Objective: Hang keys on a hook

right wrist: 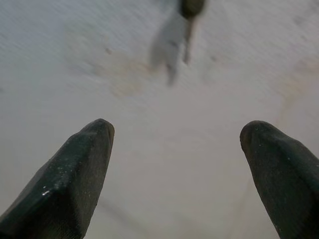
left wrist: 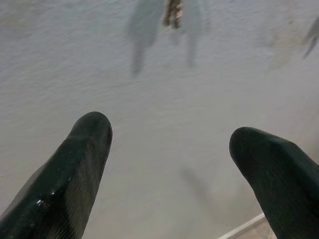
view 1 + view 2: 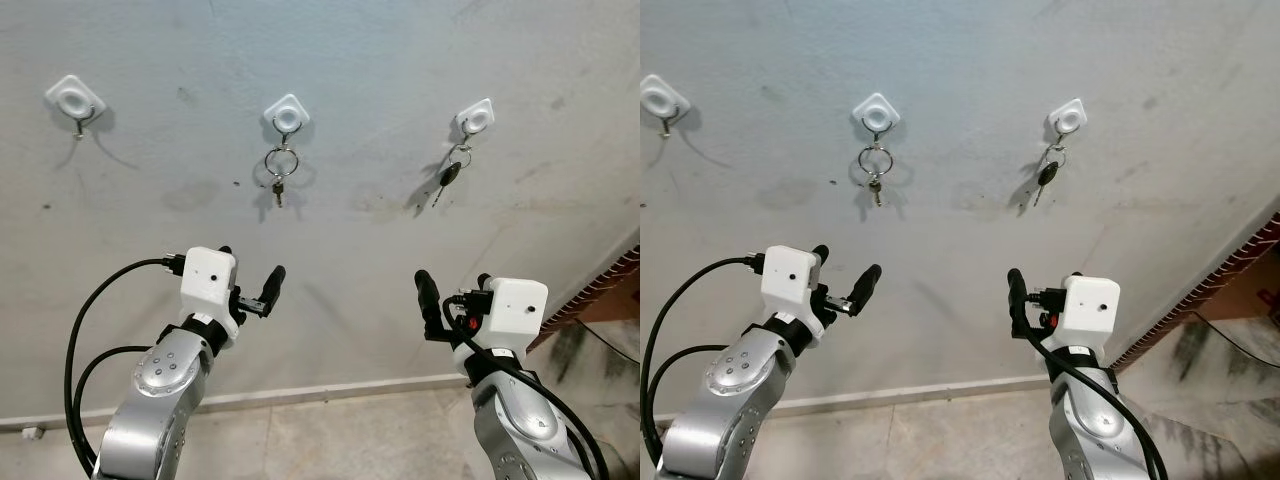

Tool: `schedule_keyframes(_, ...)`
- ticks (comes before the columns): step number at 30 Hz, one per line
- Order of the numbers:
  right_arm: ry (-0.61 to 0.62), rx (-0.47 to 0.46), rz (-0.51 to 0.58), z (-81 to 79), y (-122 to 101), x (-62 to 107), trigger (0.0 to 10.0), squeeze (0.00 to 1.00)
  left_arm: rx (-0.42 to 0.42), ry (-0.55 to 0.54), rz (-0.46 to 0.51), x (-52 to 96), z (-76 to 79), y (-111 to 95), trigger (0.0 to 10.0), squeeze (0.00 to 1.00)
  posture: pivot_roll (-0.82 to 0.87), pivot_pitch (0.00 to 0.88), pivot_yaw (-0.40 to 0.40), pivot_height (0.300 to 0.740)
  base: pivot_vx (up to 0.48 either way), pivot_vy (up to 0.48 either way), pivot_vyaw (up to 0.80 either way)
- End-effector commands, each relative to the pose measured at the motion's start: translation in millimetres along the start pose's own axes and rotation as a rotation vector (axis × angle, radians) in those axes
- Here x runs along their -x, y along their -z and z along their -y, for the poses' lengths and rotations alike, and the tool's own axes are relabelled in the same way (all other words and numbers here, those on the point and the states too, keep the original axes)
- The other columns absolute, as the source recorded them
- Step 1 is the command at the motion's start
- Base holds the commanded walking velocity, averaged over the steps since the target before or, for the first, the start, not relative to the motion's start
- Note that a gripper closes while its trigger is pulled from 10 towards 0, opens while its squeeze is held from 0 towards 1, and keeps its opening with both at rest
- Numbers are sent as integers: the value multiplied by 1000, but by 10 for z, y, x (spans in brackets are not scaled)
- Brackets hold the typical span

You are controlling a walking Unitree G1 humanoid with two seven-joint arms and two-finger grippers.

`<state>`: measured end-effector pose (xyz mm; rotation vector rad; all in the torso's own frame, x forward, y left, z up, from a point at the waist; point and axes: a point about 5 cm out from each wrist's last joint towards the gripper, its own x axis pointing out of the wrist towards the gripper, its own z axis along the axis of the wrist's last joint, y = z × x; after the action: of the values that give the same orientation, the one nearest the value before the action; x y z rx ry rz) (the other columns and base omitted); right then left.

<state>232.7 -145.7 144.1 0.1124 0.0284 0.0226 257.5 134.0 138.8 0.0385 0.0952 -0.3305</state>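
Observation:
Three white hooks are fixed in a row on the grey wall. The left hook [image 3: 75, 100] is bare. From the middle hook [image 3: 287, 115] hangs a metal ring with a small key [image 3: 280, 178]. A black-headed key [image 3: 450, 176] dangles from the right hook [image 3: 476, 120]. My left gripper [image 3: 250, 270] is raised below the middle hook, open and holding nothing, well short of the wall. My right gripper [image 3: 455, 288] is open and holding nothing below the right hook. The small key's tip [image 2: 173, 12] and the black key head [image 1: 192, 7] lie beyond the spread fingers in the wrist views.
A pale baseboard [image 3: 300, 395] runs along the foot of the wall above a tiled floor [image 3: 330, 440]. A brick edge [image 3: 612, 283] and a dark cable [image 3: 610, 335] sit at the far right.

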Motion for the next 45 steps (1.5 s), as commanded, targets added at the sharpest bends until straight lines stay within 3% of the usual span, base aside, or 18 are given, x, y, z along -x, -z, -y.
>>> schedule_keyframes(1, -7, -2, 6, -20, -16, -15, 10000, 0, -9, 0, -12, 1, 7, 20, 10000, 0, 124, 38, -113, 740, 0, 0, 0)
schedule_keyframes(15, -5, -30, 7, -72, 26, -75, 10000, 0, -21, 9, -10, -6, -33, -27, 10000, 0, 151, 37, -93, 740, 0, 0, 0)
schedule_keyframes(45, 36, -38, 36, -28, -6, -164, 10000, 0, -29, 26, 2, -86, -19, -82, 10000, 0, 145, 32, -74, 740, -321, 0, 0)
